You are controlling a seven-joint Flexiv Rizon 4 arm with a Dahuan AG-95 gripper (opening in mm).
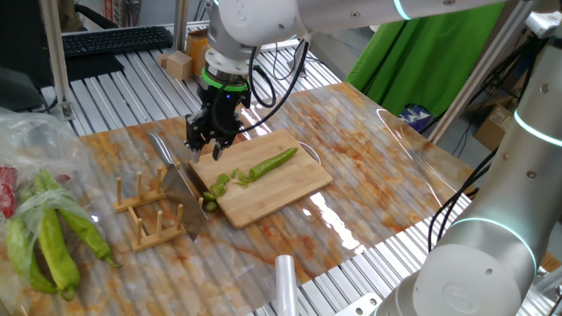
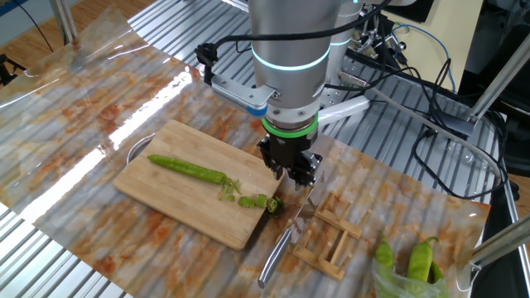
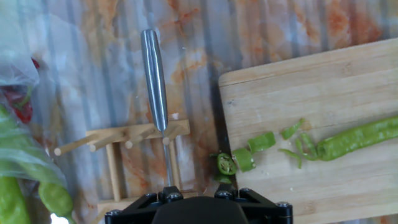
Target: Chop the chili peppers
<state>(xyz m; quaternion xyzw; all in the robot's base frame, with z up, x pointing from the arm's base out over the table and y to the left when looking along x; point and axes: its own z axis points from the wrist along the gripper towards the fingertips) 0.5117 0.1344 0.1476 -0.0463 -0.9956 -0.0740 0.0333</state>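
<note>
Chili beside knife, rack.

The surface is showing a glossy, marbled rust-and-grey sheet that is throwing bright glare, while ribbed bare metal is running along its edges. The cutting board is looking like pale matt bamboo with fine straight grain, and the small rack beside it is showing plain unvarnished wooden pegs; the knife is gleaming as smooth polished steel along its rounded handle. The chili peppers are looking waxy and smooth with moist bright cut faces, the tool is appearing as matt black metal or plastic, and a crinkled clear plastic bag is glinting over the larger peppers.
</note>
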